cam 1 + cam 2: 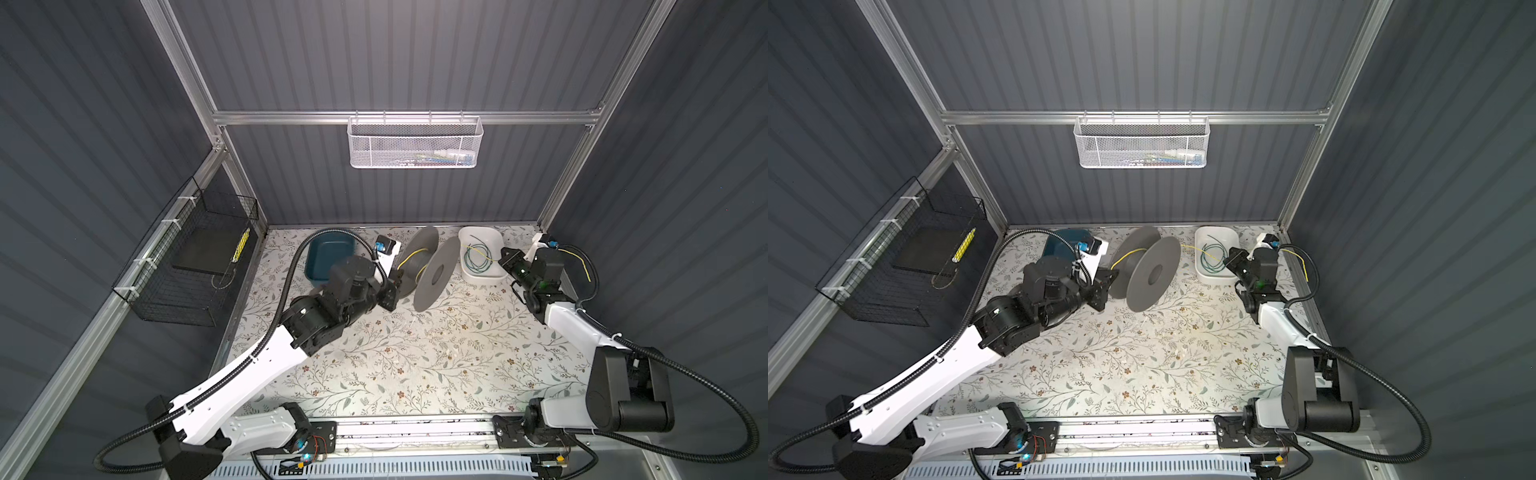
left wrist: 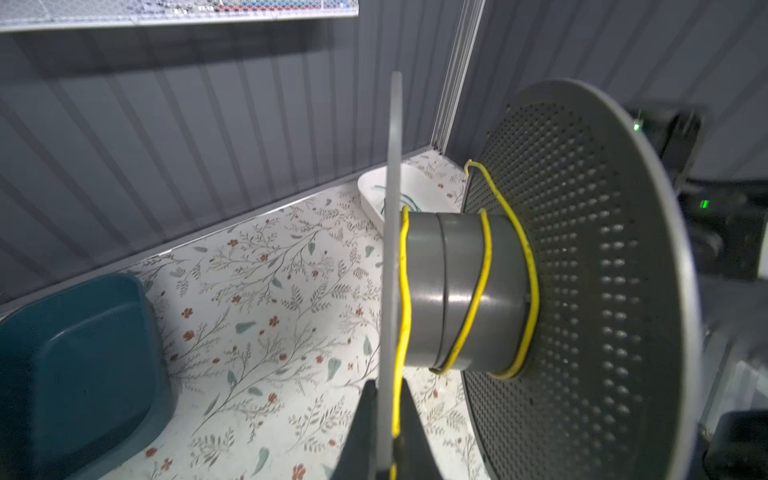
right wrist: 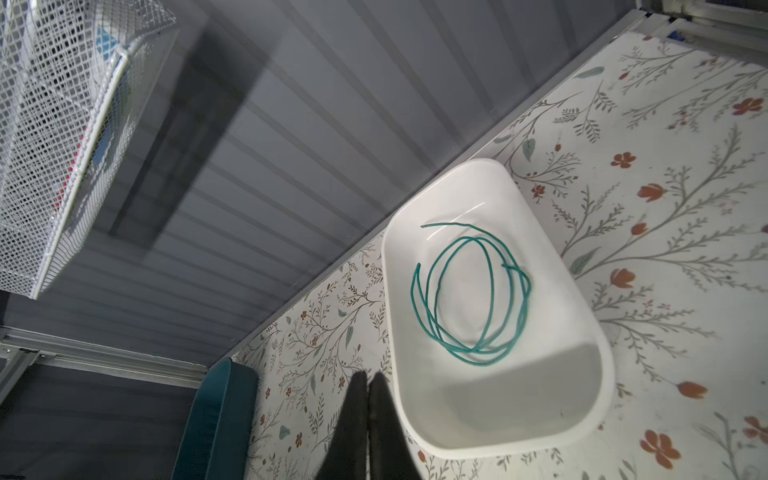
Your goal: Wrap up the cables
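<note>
Left gripper [image 2: 384, 399] pinched narrow on a flange of the grey spool [image 1: 444, 257], near the middle of the tabletop's [image 1: 415, 365] back edge. Right gripper [image 3: 368, 384] closed, seemingly on the yellow cable's [image 2: 487, 249] tail. Barely begun: a few slack yellow turns on the hub, green cable [image 3: 469, 357] coiled untouched in the white tray [image 3: 519, 407], back right corner. Left arm stretched diagonally, wrist rolled; right arm folded along the right edge.
</note>
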You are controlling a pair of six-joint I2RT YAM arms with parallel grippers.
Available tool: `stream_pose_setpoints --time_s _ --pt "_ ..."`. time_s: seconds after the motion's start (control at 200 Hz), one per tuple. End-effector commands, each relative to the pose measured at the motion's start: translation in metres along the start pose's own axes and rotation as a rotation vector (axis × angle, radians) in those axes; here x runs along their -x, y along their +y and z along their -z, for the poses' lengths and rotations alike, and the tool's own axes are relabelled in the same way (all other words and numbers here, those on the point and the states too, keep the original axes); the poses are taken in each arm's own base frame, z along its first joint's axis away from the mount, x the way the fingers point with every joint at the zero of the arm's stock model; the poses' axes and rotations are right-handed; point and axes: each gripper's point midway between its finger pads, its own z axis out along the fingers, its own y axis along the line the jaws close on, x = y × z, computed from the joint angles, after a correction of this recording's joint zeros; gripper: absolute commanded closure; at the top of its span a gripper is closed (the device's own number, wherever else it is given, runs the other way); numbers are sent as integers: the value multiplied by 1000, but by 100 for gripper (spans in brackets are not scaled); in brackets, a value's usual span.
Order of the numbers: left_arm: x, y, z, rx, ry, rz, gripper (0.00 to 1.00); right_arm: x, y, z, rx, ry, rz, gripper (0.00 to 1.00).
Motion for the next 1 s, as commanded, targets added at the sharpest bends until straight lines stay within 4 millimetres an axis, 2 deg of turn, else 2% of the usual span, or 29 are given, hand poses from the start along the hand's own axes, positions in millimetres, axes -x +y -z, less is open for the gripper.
stream_pose_setpoints --time_s 0.0,0.12,0.2,0.215,0.245,0.41,0.54,0.66,0.8,0.99 --pt "66 1 -7 -33 -204 127 100 -16 -1 1 -31 -31 58 100" --pt "85 23 -26 -8 -282 234 100 -42 9 3 -4 0 48 100" --pt "86 34 -42 1 -292 293 100 -52 21 6 18 5 48 100" --pt "99 34 -39 0 -320 302 100 -53 23 7 20 3 51 100" --pt "103 36 -41 11 -332 316 100 -57 28 9 24 3 58 100" --pt "101 61 -61 131 -401 396 100 -72 61 27 62 -9 87 100" --pt "87 81 -82 246 -397 411 100 -82 93 44 100 -23 164 100" --pt "64 98 -100 367 -327 391 100 -86 124 63 146 -38 250 100" --pt "31 113 -114 480 -228 329 100 -82 159 81 217 -53 333 100" --pt "-14 117 -130 559 -55 189 100 -69 208 97 360 -41 385 100"
